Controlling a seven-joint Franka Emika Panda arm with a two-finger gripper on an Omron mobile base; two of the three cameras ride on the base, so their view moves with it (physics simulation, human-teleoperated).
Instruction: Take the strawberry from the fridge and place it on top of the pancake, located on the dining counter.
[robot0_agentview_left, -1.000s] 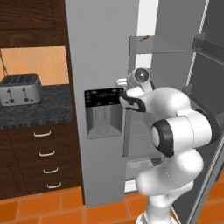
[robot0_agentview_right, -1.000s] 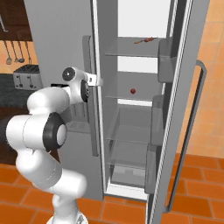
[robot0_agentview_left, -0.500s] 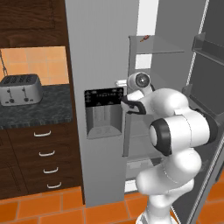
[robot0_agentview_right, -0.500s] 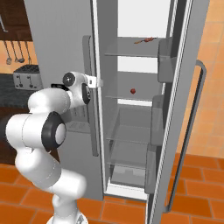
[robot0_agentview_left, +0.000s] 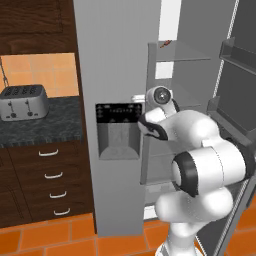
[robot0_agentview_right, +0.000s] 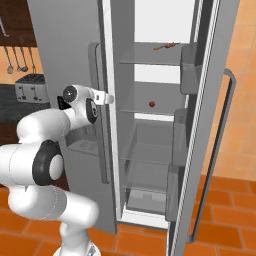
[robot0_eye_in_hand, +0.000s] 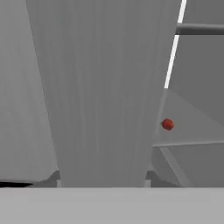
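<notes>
My gripper (robot0_agentview_right: 109, 98) sits at the edge of the fridge (robot0_agentview_left: 115, 60), right by the long grey handle (robot0_agentview_right: 101, 115) of the slightly open dispenser door; the handle runs down the middle of the hand view as a wide grey bar (robot0_eye_in_hand: 103, 92) close in front of the fingers. Can't tell whether the jaws are open, closed or on anything: fingertips aren't resolvable from either base camera, and the hand view doesn't show them clearly. The wrist is level, pointing toward the open compartment. The strawberry (robot0_agentview_right: 151, 104) is a small red dot on the middle glass shelf (robot0_agentview_right: 150, 112) inside the white interior, well apart from my hand, off to its right; the hand view has it (robot0_eye_in_hand: 167, 124) just past the right edge of the handle, resting on that shelf. On the shelf above lies a thin reddish item (robot0_agentview_right: 165, 47), too small to identify. The right-hand door (robot0_agentview_right: 205, 125) is swung wide open with its bins facing in. The water dispenser panel (robot0_agentview_left: 119, 131) is in the slightly open door, just left of my forearm in the left base view. Further left, a toaster (robot0_agentview_left: 23, 102) stands on the black countertop (robot0_agentview_left: 40, 127) above dark drawers (robot0_agentview_left: 50, 185). Orange tile floor (robot0_agentview_right: 225, 215) below.
</notes>
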